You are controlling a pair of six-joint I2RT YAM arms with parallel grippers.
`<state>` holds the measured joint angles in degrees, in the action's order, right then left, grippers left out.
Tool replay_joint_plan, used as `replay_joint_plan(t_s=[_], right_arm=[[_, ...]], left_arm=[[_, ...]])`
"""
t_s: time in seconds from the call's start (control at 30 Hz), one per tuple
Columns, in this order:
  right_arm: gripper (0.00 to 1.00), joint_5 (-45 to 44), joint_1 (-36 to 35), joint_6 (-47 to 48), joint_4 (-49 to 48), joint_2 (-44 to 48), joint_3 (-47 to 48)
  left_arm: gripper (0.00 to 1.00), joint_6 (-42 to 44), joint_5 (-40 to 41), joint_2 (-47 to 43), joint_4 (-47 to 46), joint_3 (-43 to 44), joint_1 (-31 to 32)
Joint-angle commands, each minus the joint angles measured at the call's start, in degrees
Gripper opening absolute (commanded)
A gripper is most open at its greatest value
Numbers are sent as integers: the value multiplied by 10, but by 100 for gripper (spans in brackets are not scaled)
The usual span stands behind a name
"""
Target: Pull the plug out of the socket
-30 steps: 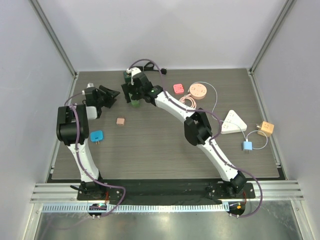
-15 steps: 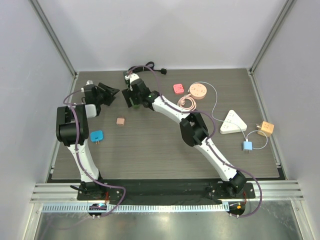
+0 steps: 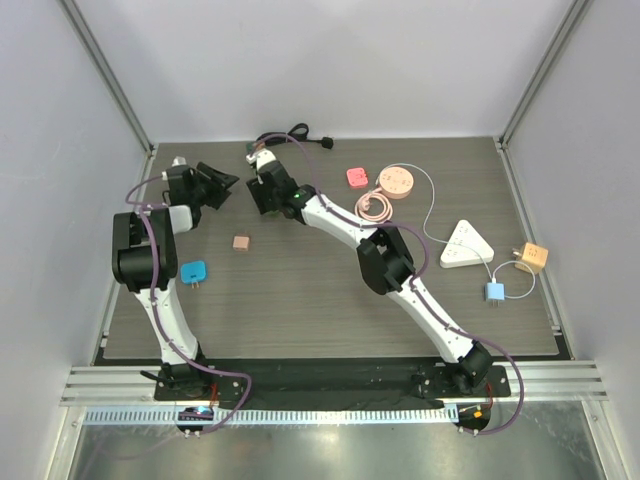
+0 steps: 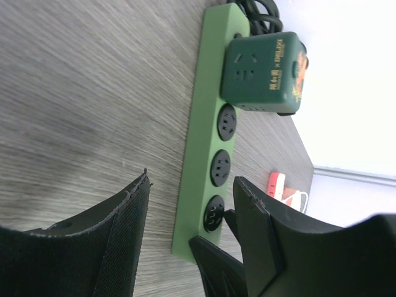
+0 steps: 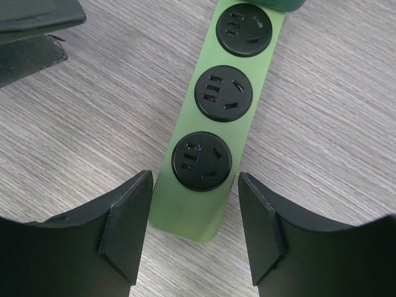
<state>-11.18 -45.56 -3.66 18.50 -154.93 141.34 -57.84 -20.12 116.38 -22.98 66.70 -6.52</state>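
A long, light green plastic power strip (image 5: 218,117) lies flat on the grey wood-grain worktop (image 5: 74,130) near its back left part. Its top is smooth and matt with rounded edges, and it carries a row of round black sockets, each a recessed disc with slotted pin holes. A dark green, cube-shaped plastic plug (image 4: 265,74) with rounded corners sits pushed into the strip's end position, next to where the coiled black rubber cable (image 4: 257,9) leaves it. One side of the plug has its own pin slots and gold print, and the upper face bears orange print too small to read.

The right jaws stand apart, their black wedge-shaped fingers (image 5: 124,229) flanking the strip's free end on either side of the last socket, at the opposite end from the plug. The left jaws are also apart, holding nothing; one finger (image 4: 117,241) shows a coarse woven-looking pad. They sit low over the worktop beside the strip, which runs away between them in the wrist view.

A small pink square block (image 3: 357,177) lies further right.
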Motion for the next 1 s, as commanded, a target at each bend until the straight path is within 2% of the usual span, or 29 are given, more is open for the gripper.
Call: replay_joint_plan(t_s=[0.0,0.17,0.5,0.6,0.63,0.67,0.73,0.87,0.97], right_arm=[[64,-18,-4,10,-24,3,8],[63,-19,-4,8,-25,-5,10],[62,9,1,-27,-38,-27,20],[38,2,2,-36,-41,-14,12],[14,4,2,-38,-53,-6,4],[1,5,3,-45,-62,2,-23],[1,18,5,-54,-101,36,-61],[1,34,15,-101,-163,83,-156],[1,66,32,-145,-182,94,-174]], left_arm=[[57,5,-32,-1,-28,23,-3],[57,9,-55,18,-22,43,-2],[59,36,-49,32,38,77,6],[61,71,-41,51,130,126,25],[61,85,-34,62,159,143,32],[62,96,-17,71,187,177,39],[62,106,-5,87,228,207,51],[62,88,7,89,228,203,51],[62,80,10,85,228,196,50]])
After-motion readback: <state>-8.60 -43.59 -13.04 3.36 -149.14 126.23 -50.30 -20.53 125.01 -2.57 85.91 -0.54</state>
